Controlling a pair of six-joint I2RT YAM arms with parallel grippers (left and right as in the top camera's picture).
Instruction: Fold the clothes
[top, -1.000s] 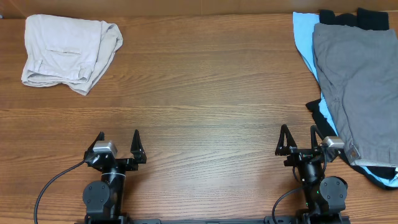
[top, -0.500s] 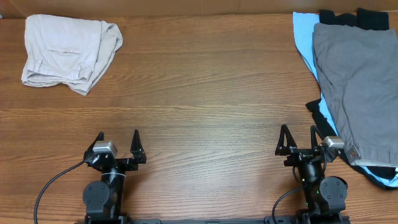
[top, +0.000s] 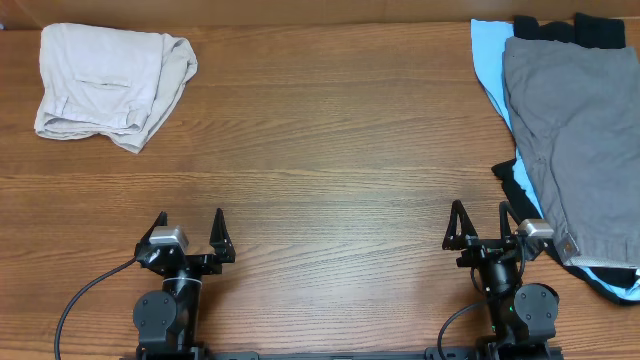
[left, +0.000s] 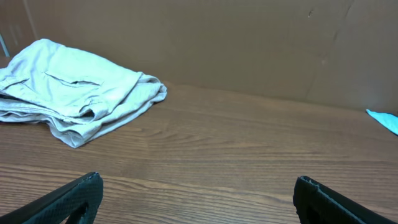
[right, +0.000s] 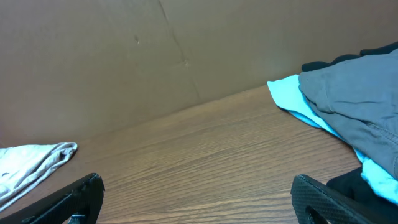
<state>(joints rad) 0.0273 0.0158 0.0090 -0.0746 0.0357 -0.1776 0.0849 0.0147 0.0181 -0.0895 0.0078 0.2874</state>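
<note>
While left fingers (top: 190, 222) and right fingers (top: 478, 214) gape empty, one beige shorts (top: 105, 78) lies alone — three garments (top: 572, 130) piled

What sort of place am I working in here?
Probably a lab test bench: bare wooden table, plain brown backboard, and the left gripper and right gripper parked at its near edge.

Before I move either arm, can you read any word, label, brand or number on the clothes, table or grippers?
No readable text in any view.
Beige shorts: no tag or print shows.
Grey shorts, blue cloth, black cloth: none shows.
Table, left gripper, right gripper: no markings show.
</note>
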